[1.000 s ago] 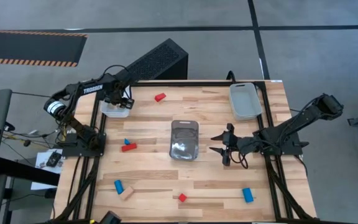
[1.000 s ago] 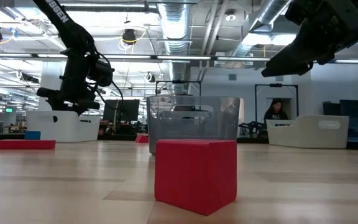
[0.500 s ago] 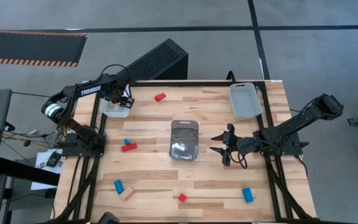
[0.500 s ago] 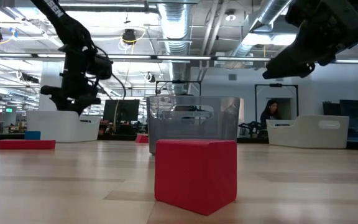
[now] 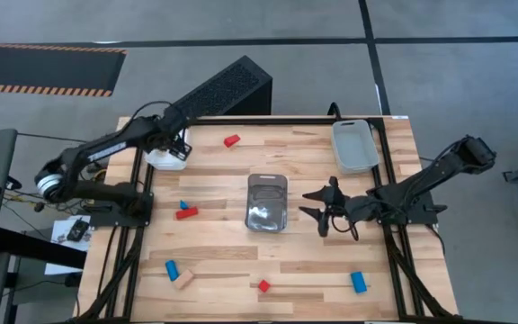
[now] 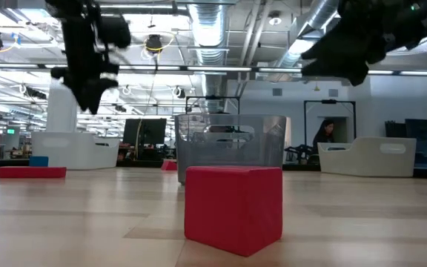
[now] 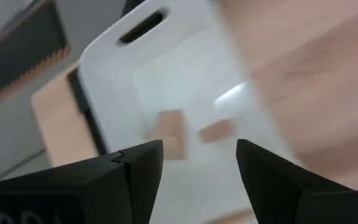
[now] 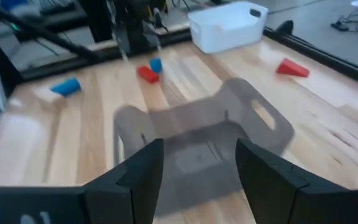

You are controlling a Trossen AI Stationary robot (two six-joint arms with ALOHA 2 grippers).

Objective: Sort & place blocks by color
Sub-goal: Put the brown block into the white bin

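Barely begun, by the look of it. Two plain wooden blocks (image 7: 169,132) already in white plastic tray (image 5: 165,160). Red and blue blocks (image 5: 186,213) scattered on wooden worktop (image 5: 223,270). Left gripper (image 5: 180,144) above white tray, jaws apart, empty; right gripper (image 5: 318,208) beside clear bin (image 5: 266,202), jaws apart, empty.

The left arm is stretched along the table's far left edge, its left gripper (image 5: 176,144) held high with the fingers (image 7: 135,171) spread apart and nothing between them. The right arm is extended inward from the right side; the right gripper (image 5: 317,209) is likewise parted and empty.
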